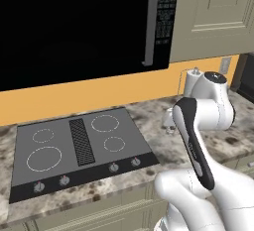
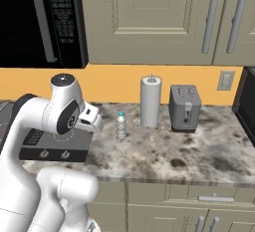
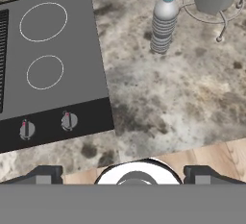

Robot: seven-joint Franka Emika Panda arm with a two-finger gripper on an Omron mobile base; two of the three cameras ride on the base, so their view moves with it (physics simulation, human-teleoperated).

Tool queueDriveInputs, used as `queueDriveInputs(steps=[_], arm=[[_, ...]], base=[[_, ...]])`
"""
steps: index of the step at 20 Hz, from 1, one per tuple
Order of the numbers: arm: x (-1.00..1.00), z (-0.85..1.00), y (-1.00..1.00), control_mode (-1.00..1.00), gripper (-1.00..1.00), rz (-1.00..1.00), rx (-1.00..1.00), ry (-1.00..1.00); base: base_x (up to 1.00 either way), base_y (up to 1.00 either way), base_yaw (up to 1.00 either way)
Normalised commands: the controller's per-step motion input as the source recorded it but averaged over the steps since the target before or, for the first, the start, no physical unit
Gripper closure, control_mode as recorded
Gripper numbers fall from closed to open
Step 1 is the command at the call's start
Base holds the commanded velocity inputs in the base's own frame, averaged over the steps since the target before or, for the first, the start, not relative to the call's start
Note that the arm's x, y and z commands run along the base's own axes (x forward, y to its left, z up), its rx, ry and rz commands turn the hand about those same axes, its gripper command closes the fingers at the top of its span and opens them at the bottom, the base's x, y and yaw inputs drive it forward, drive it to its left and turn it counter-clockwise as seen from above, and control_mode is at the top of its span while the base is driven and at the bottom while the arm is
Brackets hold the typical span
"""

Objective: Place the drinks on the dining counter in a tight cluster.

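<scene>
A small clear water bottle (image 2: 121, 125) with a blue cap stands upright on the marble worktop (image 2: 169, 151), between the black stovetop (image 2: 35, 141) and the paper towel holder (image 2: 150, 101). In the hand view the water bottle (image 3: 164, 22) is at the upper right, well ahead of my gripper (image 3: 124, 175). The gripper hangs above the worktop's front edge, and its dark fingertips (image 3: 44, 175) stand wide apart with nothing between them. The black wine bottle, the yellow juice bottle and the dining counter are out of view.
A grey toaster (image 2: 185, 107) sits right of the paper towel roll. The stovetop (image 1: 79, 145) has knobs along its front. A black microwave (image 1: 74, 22) and beige cabinets (image 2: 149, 17) hang above the worktop. Wooden floor (image 3: 211, 155) lies below the worktop edge.
</scene>
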Motion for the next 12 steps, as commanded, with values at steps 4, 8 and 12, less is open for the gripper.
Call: queueDriveInputs(steps=[4, 8, 12], arm=[[0.00, 0.00, 0.00, 1.00, -1.00, 0.00, 0.00, 0.00], [0.05, 0.00, 0.00, -1.00, -1.00, 0.00, 0.00, 0.00], [0.58, -0.01, -0.14, -1.00, -1.00, 0.15, 0.00, 0.03]], base=[[0.00, 0.00, 0.00], [0.02, 0.00, 0.00], [0.00, 0.00, 0.00]])
